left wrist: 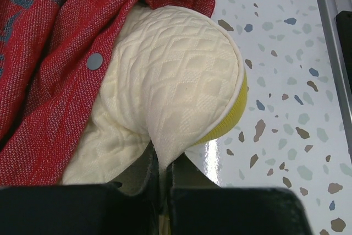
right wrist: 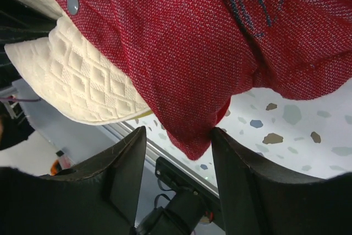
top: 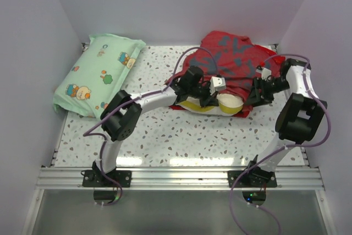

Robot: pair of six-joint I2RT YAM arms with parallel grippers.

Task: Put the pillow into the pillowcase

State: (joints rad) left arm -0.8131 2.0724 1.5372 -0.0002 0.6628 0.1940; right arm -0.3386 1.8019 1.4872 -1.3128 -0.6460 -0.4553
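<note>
Pillow (top: 228, 103) was found mostly inside the pillowcase (top: 236, 61), at the far right of the table (top: 181, 141). One cream quilted corner with a yellow edge was seen protruding at the near opening. The left gripper (left wrist: 163, 185) was seen closed on a fold of that exposed corner, which was pinched thin between the jaws. The right gripper (right wrist: 179, 136) was seen open, its jaws set either side of the hanging red corner of the case's mouth, with nothing clamped. A snap stud (left wrist: 94, 60) was noted on the hem beside the pillow.

The step in hand was judged to be the last tuck. To be done well, the hem should be taken by the right jaws on red cloth only, with no cream fabric caught, and held out so the mouth is kept wide. The pinched corner should be pushed inward under the hem, not dragged sideways, and released only once covered. The mint-green pillow (top: 102, 75) was noted well apart, far left
</note>
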